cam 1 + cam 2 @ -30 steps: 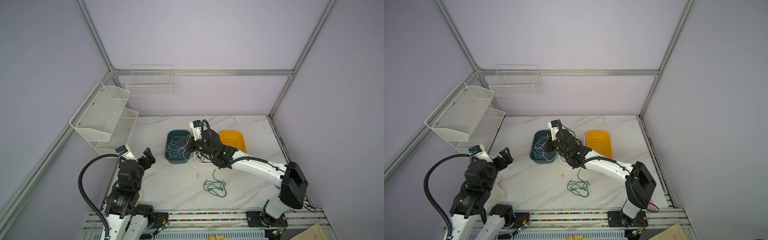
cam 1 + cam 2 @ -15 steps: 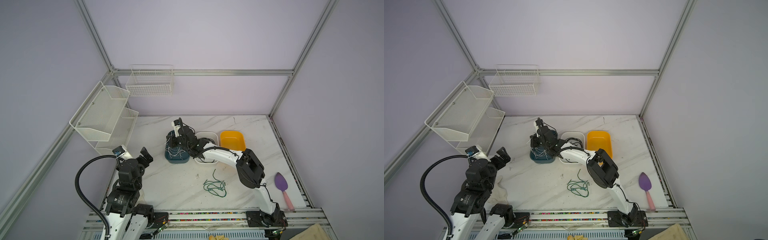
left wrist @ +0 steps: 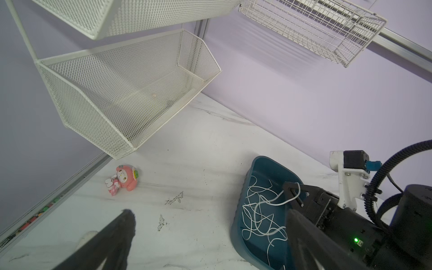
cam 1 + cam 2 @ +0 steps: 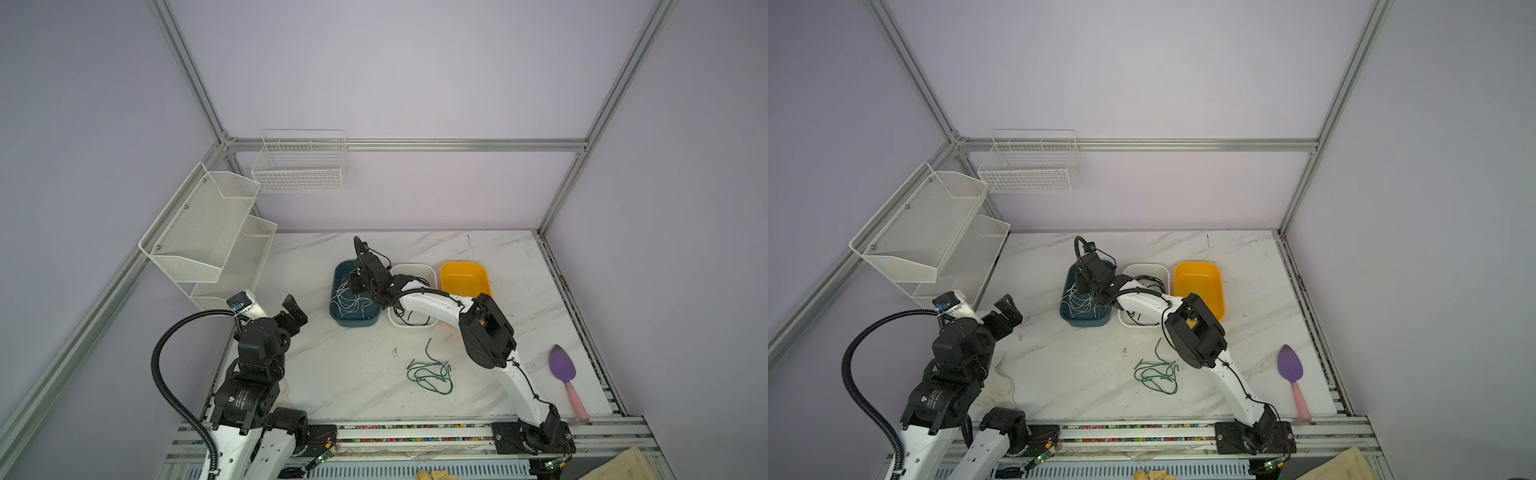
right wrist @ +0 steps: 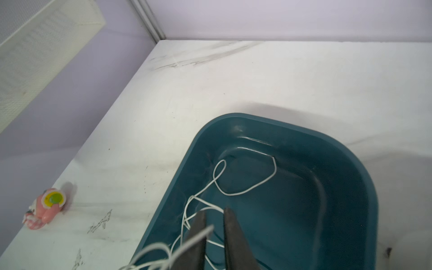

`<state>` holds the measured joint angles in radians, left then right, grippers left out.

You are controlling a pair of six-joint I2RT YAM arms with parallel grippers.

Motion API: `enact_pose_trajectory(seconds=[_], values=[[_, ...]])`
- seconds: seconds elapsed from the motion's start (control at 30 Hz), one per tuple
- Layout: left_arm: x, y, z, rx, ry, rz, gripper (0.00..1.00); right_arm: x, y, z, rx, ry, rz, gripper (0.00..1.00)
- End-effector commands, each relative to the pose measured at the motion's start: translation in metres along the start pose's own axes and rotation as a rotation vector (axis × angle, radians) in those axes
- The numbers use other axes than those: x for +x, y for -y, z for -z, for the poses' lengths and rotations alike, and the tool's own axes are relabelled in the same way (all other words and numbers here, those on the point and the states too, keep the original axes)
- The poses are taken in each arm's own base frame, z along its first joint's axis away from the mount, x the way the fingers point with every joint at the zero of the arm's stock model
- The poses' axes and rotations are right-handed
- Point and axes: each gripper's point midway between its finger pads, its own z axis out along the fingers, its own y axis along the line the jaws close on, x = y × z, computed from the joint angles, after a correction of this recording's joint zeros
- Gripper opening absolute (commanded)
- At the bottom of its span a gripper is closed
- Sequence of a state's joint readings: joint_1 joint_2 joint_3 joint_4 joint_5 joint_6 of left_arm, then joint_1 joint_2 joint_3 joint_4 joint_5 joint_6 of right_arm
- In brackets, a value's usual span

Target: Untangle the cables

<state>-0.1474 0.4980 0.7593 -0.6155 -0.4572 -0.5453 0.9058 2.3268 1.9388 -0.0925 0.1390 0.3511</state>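
Right wrist view: right pincer [image 5: 214, 210] slightly parted, empty; white cable [image 5: 198, 235] draped across its outside.

White links [image 4: 432, 306], black joints [image 4: 486, 336]

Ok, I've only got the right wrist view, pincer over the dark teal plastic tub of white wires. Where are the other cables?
Observer: Thin dark green cables lie loose on the marble table, nearer the robot's base than your dark teal tub.
Operator: Any black ones?
Observer: Yes, thin black cables sit in the white plastic tub beside yours.
Operator: And the left pincer?
Observer: The left pincer is open, raised near the white mesh rack, holding nothing.
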Motion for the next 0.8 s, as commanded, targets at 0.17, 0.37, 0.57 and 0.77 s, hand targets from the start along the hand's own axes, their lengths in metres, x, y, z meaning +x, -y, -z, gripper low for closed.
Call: enact_pose_trajectory(seconds=[0.17, 0.37, 0.57, 0.77], values=[[-0.002, 0.003, -0.001, 0.012, 0.017, -0.008, 1.0, 0.009, 0.022, 0.013, 0.113, -0.048, 0.062, 0.31], [-0.001, 0.004, -0.001, 0.017, 0.013, -0.013, 1.0, -0.014, 0.023, 0.041, 0.116, 0.001, 0.061, 0.32], [0.004, 0.012, -0.004, 0.055, -0.01, -0.029, 1.0, -0.035, 0.017, 0.091, 0.058, 0.056, 0.056, 0.46], [0.011, 0.022, -0.005, 0.107, -0.041, -0.043, 1.0, -0.026, 0.027, 0.149, 0.018, 0.059, 0.03, 0.54]])
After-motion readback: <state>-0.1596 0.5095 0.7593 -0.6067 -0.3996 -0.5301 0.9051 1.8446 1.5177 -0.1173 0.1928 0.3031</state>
